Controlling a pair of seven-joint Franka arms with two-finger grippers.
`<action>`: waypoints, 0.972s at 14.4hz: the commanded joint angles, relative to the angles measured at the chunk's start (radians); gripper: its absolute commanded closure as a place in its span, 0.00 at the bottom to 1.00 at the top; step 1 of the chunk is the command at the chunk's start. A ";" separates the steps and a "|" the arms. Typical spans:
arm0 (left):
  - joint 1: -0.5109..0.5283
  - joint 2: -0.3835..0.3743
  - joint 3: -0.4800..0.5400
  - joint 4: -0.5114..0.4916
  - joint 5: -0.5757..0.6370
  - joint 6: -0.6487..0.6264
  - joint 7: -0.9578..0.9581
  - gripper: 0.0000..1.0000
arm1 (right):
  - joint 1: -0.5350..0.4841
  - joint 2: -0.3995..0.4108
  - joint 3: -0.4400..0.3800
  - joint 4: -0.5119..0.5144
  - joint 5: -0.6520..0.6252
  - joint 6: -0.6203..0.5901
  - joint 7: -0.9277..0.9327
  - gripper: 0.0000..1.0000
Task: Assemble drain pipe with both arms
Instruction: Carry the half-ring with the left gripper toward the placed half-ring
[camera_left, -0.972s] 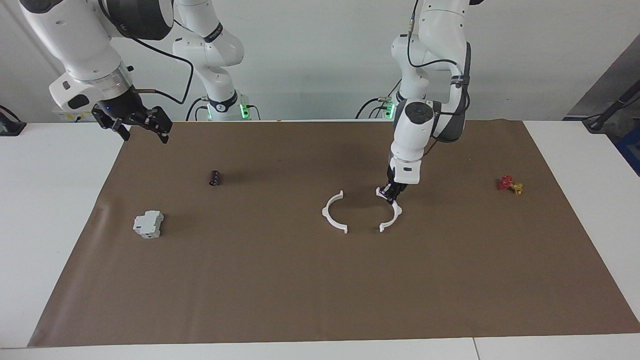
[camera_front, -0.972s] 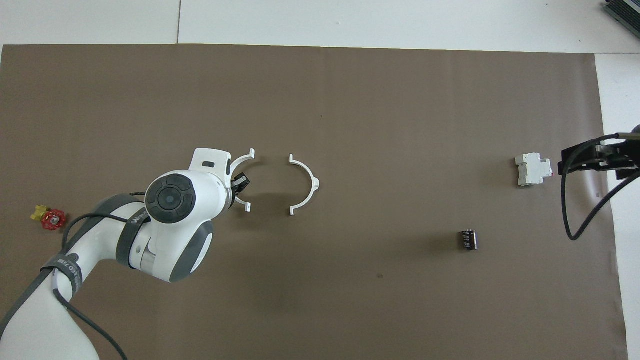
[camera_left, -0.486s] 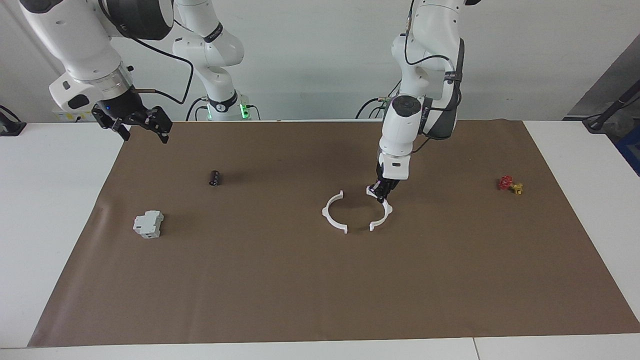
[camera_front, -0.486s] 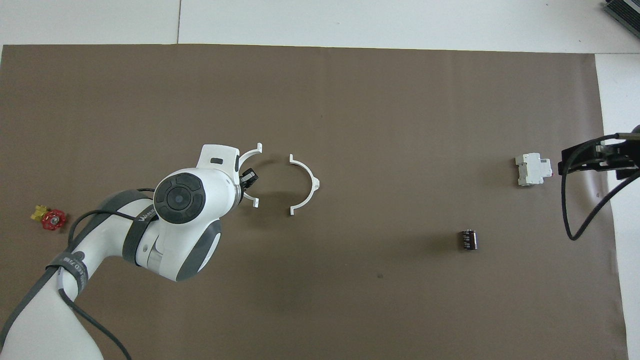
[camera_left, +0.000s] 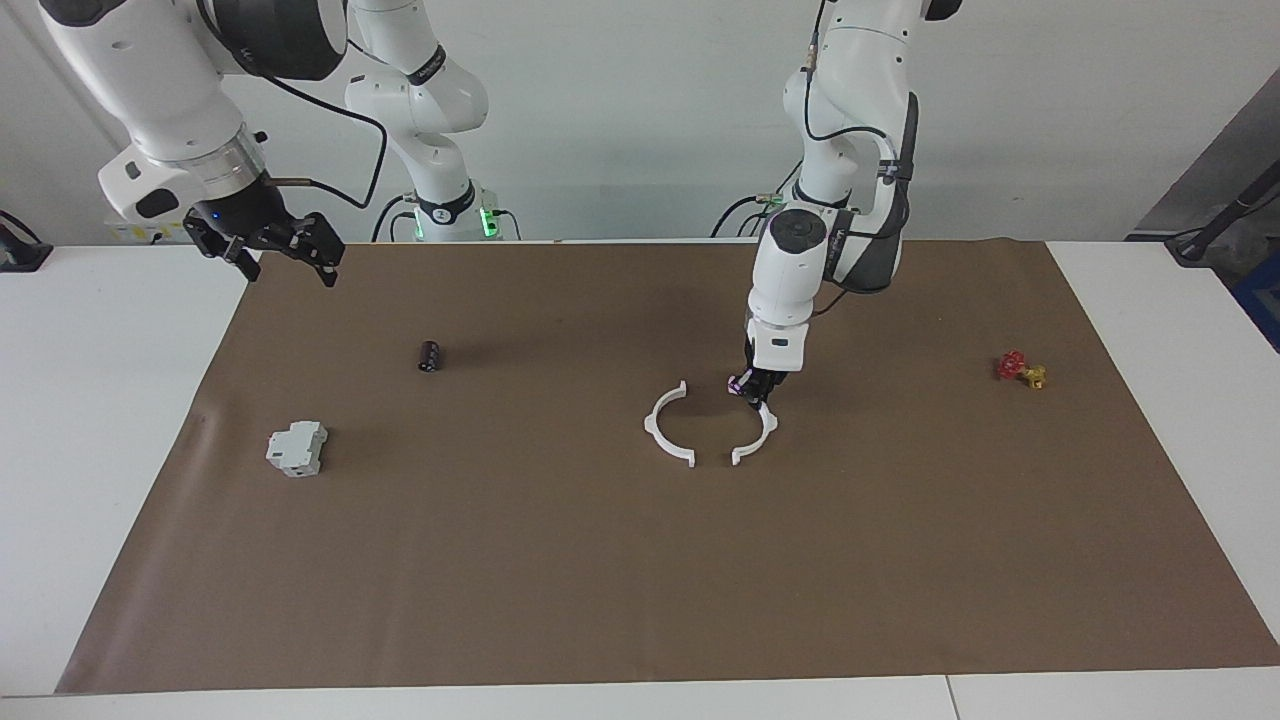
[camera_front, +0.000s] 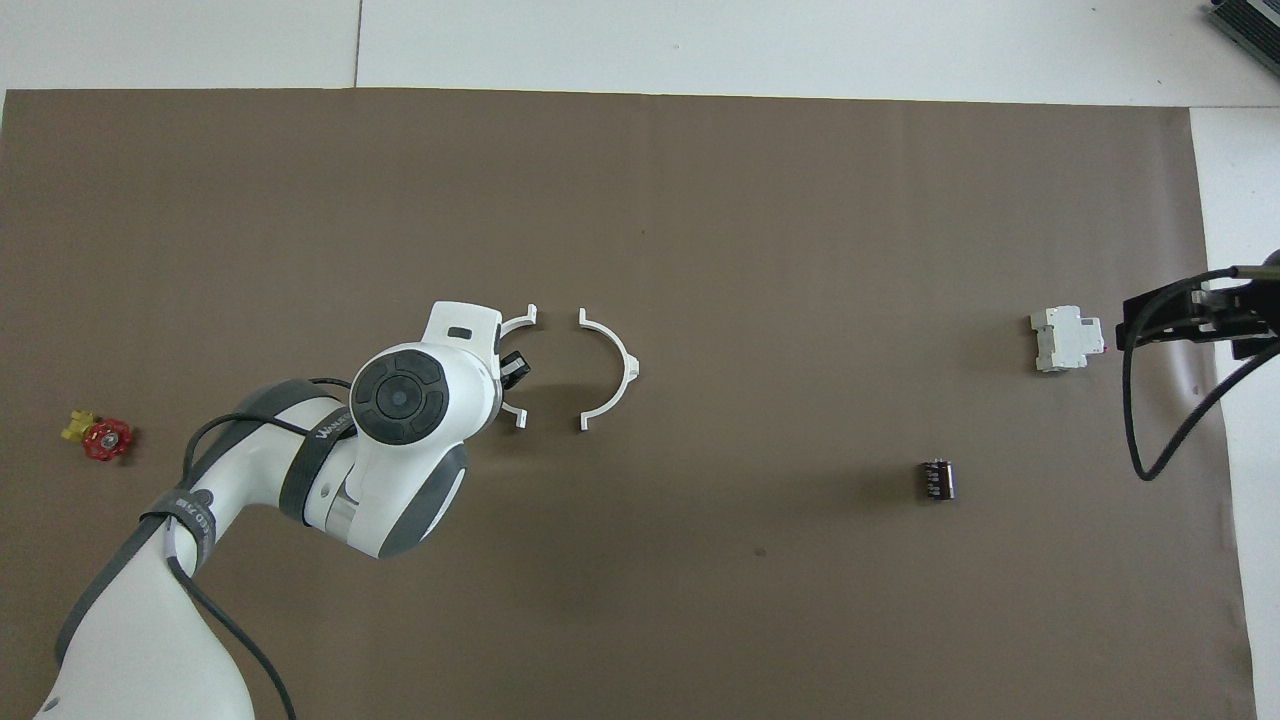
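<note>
The step in hand looks like the closing of the ring: the left gripper (camera_left: 757, 388) is holding one white half-ring (camera_left: 756, 435) down at the brown mat (camera_left: 640, 580) and bringing its open side up to the other half-ring (camera_left: 667, 425), which is lying free on the mat toward the right arm's end of the table. The two arcs are facing each other with their tabbed ends nearly level but still apart — a narrow gap is showing at both pairs of ends in the overhead view.

The left gripper's fingers are pinched together on the held half-ring near its mid-arc, at the part nearer the robots; whether the piece is sliding on the mat or lifted a hair off it, I cannot tell.

The right gripper (camera_left: 268, 245) is waiting in the air over the mat's edge at its own end of the table, fingers spread apart and holding nothing, well away from the pipe.

The next move, as I judge it, is calling for the held piece to travel the last short stretch toward its mate with the end tabs kept lined up, and probably for the right arm to come in and steady the free half — otherwise a push could simply shove it along the mat.

A grey-white boxy block (camera_left: 297, 448), a small black cylinder (camera_left: 429, 355) and a small red-and-yellow valve (camera_left: 1020, 369) are lying aside, untouched.
</note>
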 joint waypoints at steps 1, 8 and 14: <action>-0.032 0.009 0.013 0.027 0.026 -0.008 -0.067 1.00 | -0.007 -0.026 0.005 -0.026 0.011 -0.006 0.010 0.00; -0.037 0.036 0.013 0.042 0.026 0.010 -0.133 1.00 | -0.007 -0.026 0.005 -0.026 0.011 -0.006 0.010 0.00; -0.073 0.061 0.015 0.082 0.026 0.010 -0.171 1.00 | -0.007 -0.026 0.005 -0.026 0.011 -0.006 0.010 0.00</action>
